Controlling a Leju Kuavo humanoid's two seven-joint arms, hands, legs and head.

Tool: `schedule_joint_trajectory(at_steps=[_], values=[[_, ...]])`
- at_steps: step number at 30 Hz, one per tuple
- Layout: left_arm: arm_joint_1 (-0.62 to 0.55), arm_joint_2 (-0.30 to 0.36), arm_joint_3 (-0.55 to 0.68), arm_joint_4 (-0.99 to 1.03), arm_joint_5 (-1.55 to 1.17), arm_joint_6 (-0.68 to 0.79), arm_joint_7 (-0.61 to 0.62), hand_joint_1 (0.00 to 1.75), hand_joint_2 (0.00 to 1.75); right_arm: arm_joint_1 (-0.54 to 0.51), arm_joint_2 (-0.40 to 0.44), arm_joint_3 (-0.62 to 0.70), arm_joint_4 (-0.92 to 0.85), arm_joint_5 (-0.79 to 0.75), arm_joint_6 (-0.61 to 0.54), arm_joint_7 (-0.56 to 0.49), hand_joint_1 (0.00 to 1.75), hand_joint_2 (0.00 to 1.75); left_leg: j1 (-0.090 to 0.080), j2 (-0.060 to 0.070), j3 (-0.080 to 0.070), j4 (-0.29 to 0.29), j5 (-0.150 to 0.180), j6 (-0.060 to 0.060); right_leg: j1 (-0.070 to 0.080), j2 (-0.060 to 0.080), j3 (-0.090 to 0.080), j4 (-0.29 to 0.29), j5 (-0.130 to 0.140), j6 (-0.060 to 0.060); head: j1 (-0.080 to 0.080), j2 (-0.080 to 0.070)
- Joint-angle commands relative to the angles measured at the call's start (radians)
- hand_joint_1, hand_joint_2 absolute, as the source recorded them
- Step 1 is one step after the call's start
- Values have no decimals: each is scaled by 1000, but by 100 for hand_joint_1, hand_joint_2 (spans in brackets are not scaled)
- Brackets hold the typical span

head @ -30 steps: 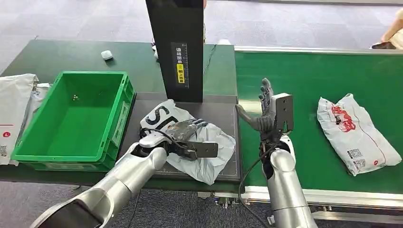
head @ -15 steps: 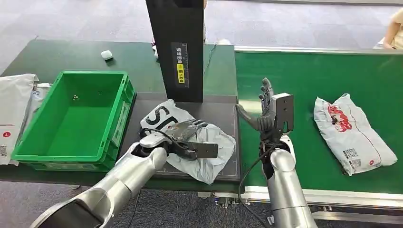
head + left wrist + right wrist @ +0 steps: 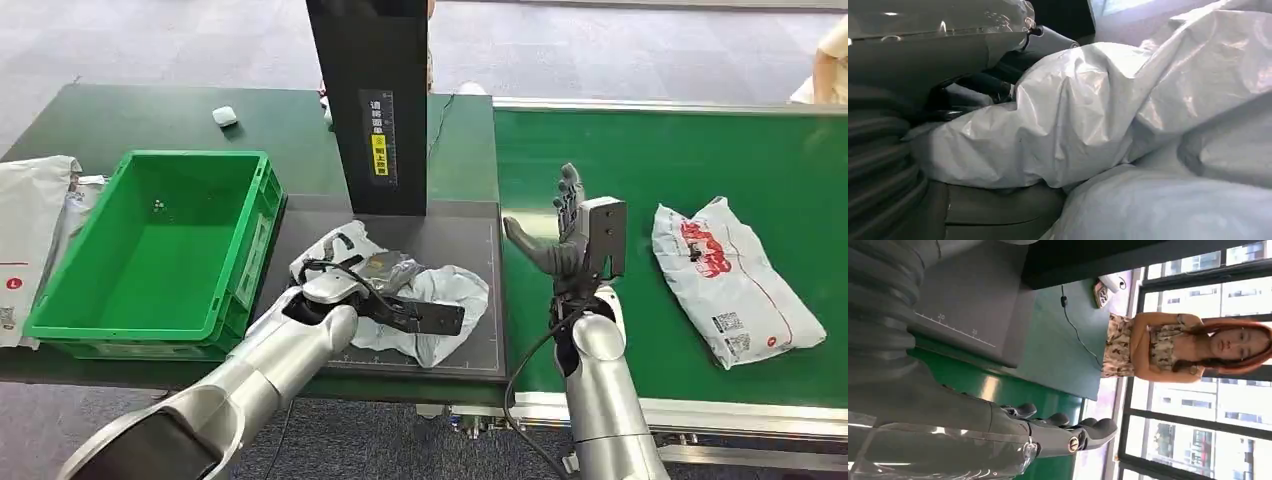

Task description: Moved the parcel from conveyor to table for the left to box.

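1. A crumpled grey plastic mailer parcel point(image 3: 425, 300) lies on the dark flat table plate point(image 3: 460, 235), just right of the green plastic crate point(image 3: 150, 250).
2. My left hand point(image 3: 385, 275) grips this parcel, fingers curled into its folds; in the left wrist view the film point(image 3: 1073, 115) bunches against my fingers.
3. The bunched parcel's long axis runs roughly left to right; I cannot tell which end leads.
4. I judge boxing it means carrying it left, and my left hand is nearer.
5. My right hand point(image 3: 570, 235) stands upright over the green conveyor belt point(image 3: 700, 150), fingers apart, holding nothing.
6. A second white printed parcel point(image 3: 735, 280) lies on the belt, well right of it, long axis slanting from far-left to near-right.
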Motion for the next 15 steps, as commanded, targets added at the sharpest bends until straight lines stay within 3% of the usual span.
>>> schedule_joint_trajectory(at_steps=[1, 4, 8, 11, 15], values=[[-23, 10, -32, 81, -3, 43, 9, 175, 175, -28, -21, -12, 47, -12, -2, -7, 0, 175, 0, 2, 3, -1, 0, 0, 1, 1, 3, -2, 0, -1, 0, 0], [-34, 16, -13, 65, 3, 135, 2, 175, 175, 9, -30, -19, 2, -14, -6, -7, 0, 175, 1, 1, 4, -3, 0, 0, 1, 0, 4, -3, 1, -1, 0, 0], [-28, 49, -6, -27, -50, 380, 46, 175, 175, 93, -39, -50, -99, -15, -23, -12, 0, 175, 1, -1, 1, -1, 0, 0, 1, -2, 2, -1, 0, -1, 0, 0], [54, 124, 111, -302, -47, 567, 70, 175, 175, 178, -54, -90, -210, -16, -31, 0, 0, 175, 1, -3, 2, -2, 0, 0, 1, -4, 4, -3, -1, -1, 0, 0], [122, 184, 184, -501, -68, 520, 63, 175, 175, 203, -60, -108, -245, -15, -31, 3, 0, 175, 0, -1, 1, -1, -1, 0, 0, -2, 1, -1, -1, -1, 0, 0]])
